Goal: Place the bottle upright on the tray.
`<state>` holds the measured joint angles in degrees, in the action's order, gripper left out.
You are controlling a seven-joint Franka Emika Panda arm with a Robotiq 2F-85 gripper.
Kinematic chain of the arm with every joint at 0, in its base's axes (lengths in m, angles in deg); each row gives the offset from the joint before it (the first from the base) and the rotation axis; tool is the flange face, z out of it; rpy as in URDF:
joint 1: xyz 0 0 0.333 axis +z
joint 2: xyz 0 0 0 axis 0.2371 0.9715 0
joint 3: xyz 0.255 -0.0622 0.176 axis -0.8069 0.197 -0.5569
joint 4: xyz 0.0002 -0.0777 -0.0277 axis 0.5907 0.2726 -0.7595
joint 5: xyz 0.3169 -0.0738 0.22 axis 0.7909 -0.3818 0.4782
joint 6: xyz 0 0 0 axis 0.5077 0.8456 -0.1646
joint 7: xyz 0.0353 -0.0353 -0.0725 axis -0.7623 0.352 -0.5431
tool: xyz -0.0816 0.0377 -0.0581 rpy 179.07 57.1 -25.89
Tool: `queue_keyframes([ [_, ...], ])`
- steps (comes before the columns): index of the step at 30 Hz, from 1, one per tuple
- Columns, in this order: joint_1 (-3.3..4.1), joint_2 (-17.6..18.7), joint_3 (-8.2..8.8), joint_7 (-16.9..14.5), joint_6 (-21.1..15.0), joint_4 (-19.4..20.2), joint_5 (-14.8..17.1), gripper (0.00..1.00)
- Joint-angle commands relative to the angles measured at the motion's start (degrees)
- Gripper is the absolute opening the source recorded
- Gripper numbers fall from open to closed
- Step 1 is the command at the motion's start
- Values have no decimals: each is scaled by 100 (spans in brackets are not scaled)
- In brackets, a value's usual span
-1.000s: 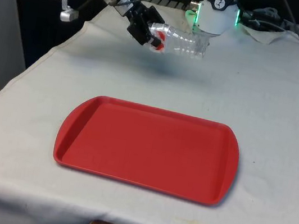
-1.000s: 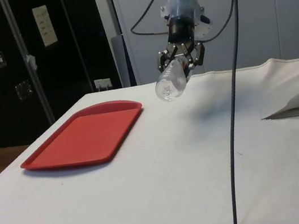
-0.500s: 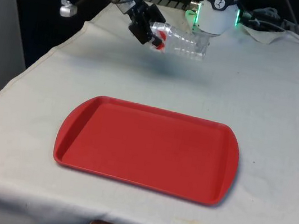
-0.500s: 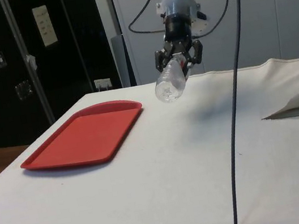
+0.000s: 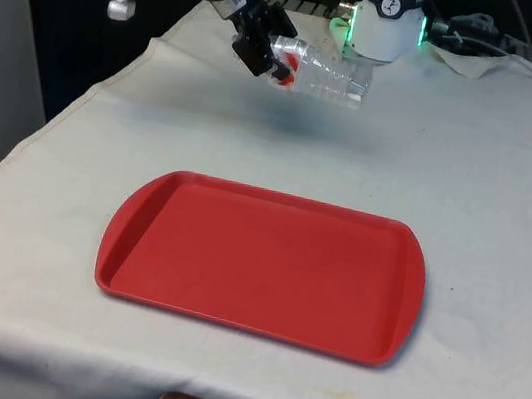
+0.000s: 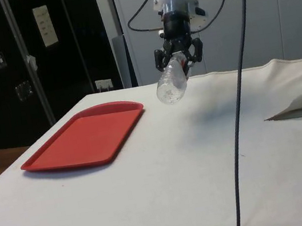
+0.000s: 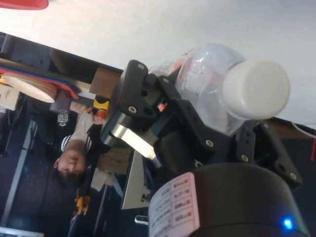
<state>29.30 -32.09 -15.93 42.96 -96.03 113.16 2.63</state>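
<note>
1. Above the far part of the desk (image 5: 470,191), toward the front view's left: the black claw (image 5: 267,46) is clamped on a clear plastic bottle (image 5: 324,73), held clear of the cloth with a faint shadow beneath it.
2. Bottle, front view: lying nearly level, neck end in the claw at 9 o'clock, base pointing to 3 o'clock. A red band shows near the neck, beside the fingers.
3. Bottle, side view (image 6: 172,84): tilted, base lower and pointing toward the camera, neck up in the claw (image 6: 180,64). It hangs above the desk (image 6: 168,180), off the tray's far corner.
4. Bottle, wrist view (image 7: 217,94): white cap facing the camera, clear shoulder behind it, the claw's black fingers (image 7: 148,98) pressed against the neck on both sides.
5. Red tray (image 5: 263,263): flat on the cloth in the near half of the desk, at 6 o'clock from the bottle in the front view, well apart from it. Side view shows the tray (image 6: 85,136) at 8 o'clock from the bottle.
6. Person (image 7: 81,143): seen in the wrist view beyond the desk's edge, in a white shirt.
</note>
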Motion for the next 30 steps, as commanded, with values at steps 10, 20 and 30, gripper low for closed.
queue_keyframes([
  [10,23,-178,-109,281,-206,11,-258,33],
  [20,109,-464,-218,693,-567,86,-630,33],
  [30,97,-670,-361,1043,-739,97,-951,33],
])
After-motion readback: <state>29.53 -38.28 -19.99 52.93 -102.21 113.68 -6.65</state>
